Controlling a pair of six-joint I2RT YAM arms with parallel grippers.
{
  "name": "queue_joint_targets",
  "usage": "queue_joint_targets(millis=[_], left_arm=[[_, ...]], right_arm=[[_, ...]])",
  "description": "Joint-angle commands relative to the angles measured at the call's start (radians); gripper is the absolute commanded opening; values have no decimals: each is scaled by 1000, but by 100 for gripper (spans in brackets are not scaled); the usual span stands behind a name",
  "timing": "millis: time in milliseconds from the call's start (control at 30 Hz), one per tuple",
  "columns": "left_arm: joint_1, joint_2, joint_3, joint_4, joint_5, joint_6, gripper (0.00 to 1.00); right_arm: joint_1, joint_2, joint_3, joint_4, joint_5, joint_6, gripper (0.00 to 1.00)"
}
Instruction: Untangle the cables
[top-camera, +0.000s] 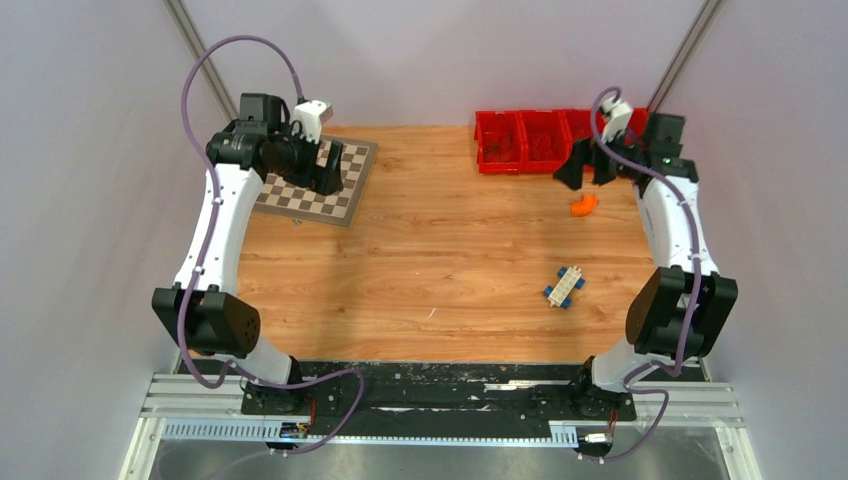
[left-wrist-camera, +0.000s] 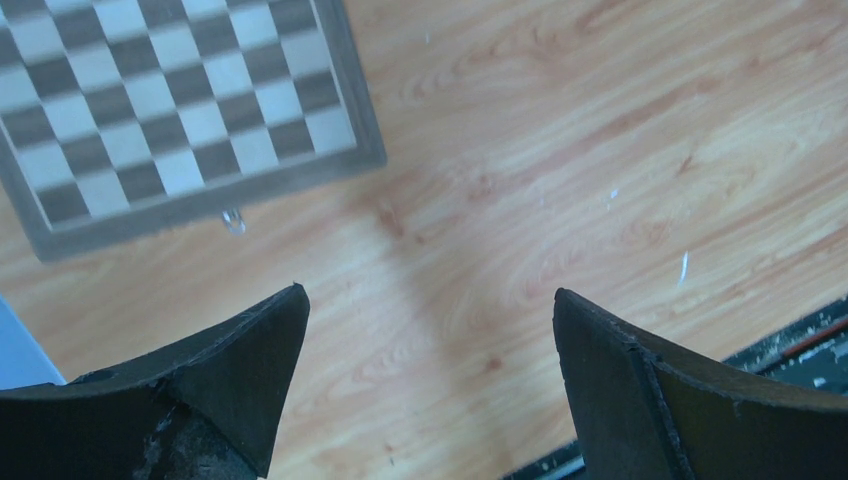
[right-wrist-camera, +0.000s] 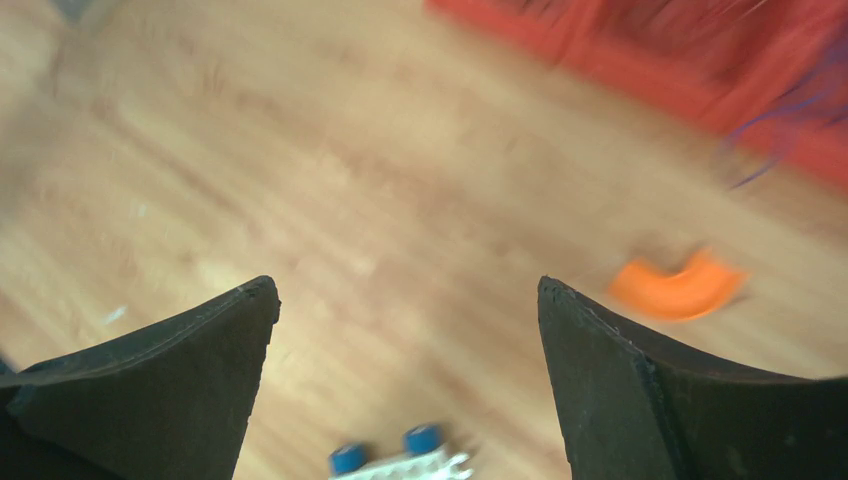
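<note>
Cables (right-wrist-camera: 752, 172) (thin purple, blurred) slant up-right beside red bin (right-wrist-camera: 640, 70).

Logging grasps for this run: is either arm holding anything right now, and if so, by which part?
Nothing is held. The left gripper and the right gripper both have their jaws wide apart, with nothing gripped between them.
</note>
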Motion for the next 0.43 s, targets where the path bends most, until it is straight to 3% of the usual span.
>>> queue_joint_targets(millis=[0,200,400], left_arm=[[-1,-100,-133,-14,-58,-74,100],[11,-200,-299,15,-117,-119,100],[13,-318,-455,67,-102,-181,100]], right_arm=[[77,-161,-194,-78,103,-71,100],[95,-328,-372,-83,184,-25,100],[95,-451,-440,-102,254,-18,100]])
